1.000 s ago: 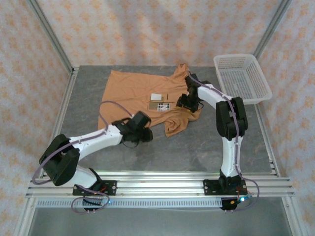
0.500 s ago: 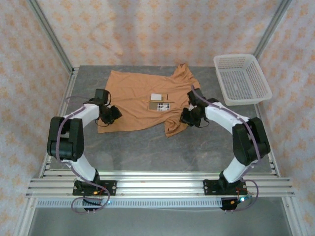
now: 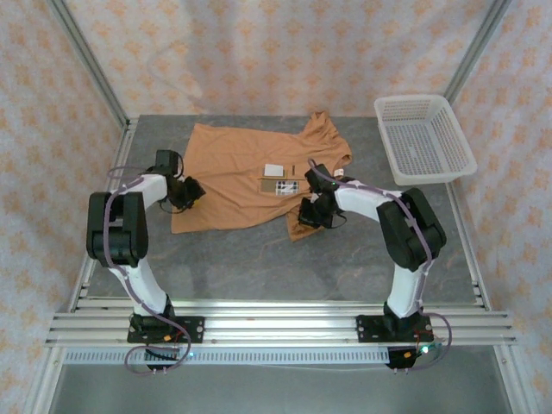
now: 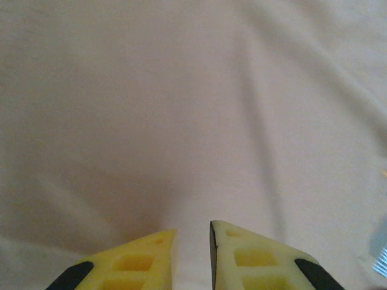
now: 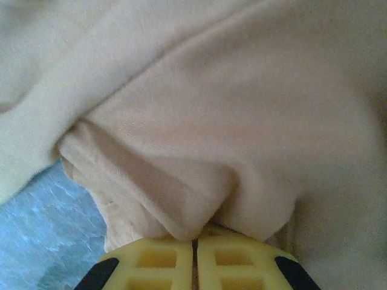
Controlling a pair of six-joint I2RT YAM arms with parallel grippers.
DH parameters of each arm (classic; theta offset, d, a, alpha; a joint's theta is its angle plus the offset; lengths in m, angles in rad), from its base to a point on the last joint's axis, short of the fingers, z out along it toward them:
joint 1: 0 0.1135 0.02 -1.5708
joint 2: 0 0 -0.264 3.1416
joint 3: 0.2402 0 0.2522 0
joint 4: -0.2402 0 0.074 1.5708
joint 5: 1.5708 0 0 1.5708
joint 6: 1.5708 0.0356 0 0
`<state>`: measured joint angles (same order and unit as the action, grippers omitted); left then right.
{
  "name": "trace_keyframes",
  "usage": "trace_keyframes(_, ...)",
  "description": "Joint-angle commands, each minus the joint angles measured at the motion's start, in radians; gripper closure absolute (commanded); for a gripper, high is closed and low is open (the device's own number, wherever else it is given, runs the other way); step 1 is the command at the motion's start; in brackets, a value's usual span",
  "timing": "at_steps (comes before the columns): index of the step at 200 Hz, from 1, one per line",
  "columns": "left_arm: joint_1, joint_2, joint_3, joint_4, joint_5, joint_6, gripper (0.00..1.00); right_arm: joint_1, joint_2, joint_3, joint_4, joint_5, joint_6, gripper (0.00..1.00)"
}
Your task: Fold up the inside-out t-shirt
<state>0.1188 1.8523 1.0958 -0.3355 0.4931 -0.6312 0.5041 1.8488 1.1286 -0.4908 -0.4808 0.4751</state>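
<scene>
The inside-out t-shirt lies spread on the table, orange-brown, with a white label and a checked patch near its middle. My left gripper rests at the shirt's left edge. In the left wrist view its tips stand a narrow gap apart against the cloth, and I cannot tell whether a fold is pinched. My right gripper sits on the rumpled lower right corner. Its fingers are pressed together with a fold of the shirt bunched at the tips.
A white mesh basket stands at the back right, apart from the shirt. Bare grey table stretches between the shirt and the arm bases, and a patch of it lies beside the held corner. Frame posts and patterned walls enclose the table.
The left arm swung from the shirt's near hem to its left edge. The right gripper moved from the shirt's right side down to the lower right corner and closed on the cloth.
</scene>
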Motion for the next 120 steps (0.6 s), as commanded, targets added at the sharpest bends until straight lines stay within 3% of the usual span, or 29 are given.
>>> trace_keyframes(1, 0.052, 0.027, -0.008, -0.011, -0.045, 0.005, 0.78, 0.005, -0.099, -0.107, -0.214, 0.049, -0.076, 0.91)
trace_keyframes(32, 0.076, 0.038, 0.007, -0.049, -0.102, 0.024, 0.78, 0.005, -0.266, -0.195, -0.348, 0.039, -0.104, 0.84)
trace_keyframes(58, 0.074, 0.044, 0.021, -0.055, -0.088, 0.021, 0.79, 0.006, -0.328, -0.177, -0.457, 0.073, -0.121, 0.76)
trace_keyframes(88, 0.038, -0.038, 0.001, -0.058, -0.085, 0.014, 0.79, 0.005, -0.395, -0.109, -0.457, 0.141, -0.093, 0.49)
trace_keyframes(120, -0.023, -0.154, -0.023, -0.092, -0.131, 0.030, 0.78, 0.005, -0.344, -0.135, -0.251, 0.100, 0.020, 0.55)
